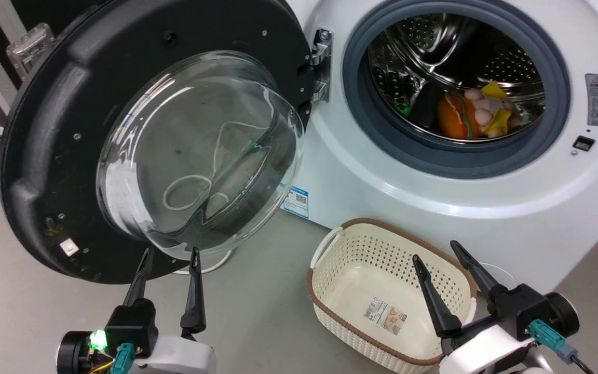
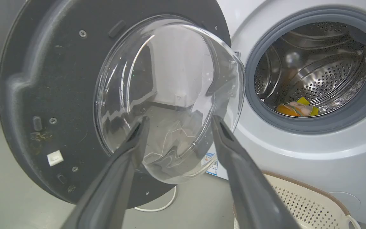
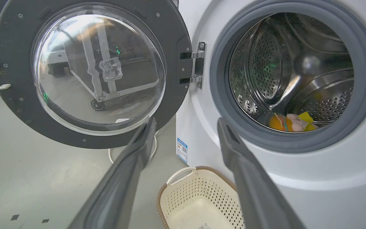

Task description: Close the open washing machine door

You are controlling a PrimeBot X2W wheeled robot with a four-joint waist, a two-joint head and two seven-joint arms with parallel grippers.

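Both fingers of my left gripper (image 1: 171, 250) spread wide and empty just below the glass of the washing machine door (image 1: 44, 156), swung open left of the washing machine (image 1: 382, 192). My right gripper (image 1: 435, 250), equally wide, hangs by the basket (image 1: 345, 322).

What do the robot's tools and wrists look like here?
The left tool and right tool match: two long tapering black fingers on a black block, white wrist shell, teal connector. A green light glows at the left wrist; a dark cable leaves the right.
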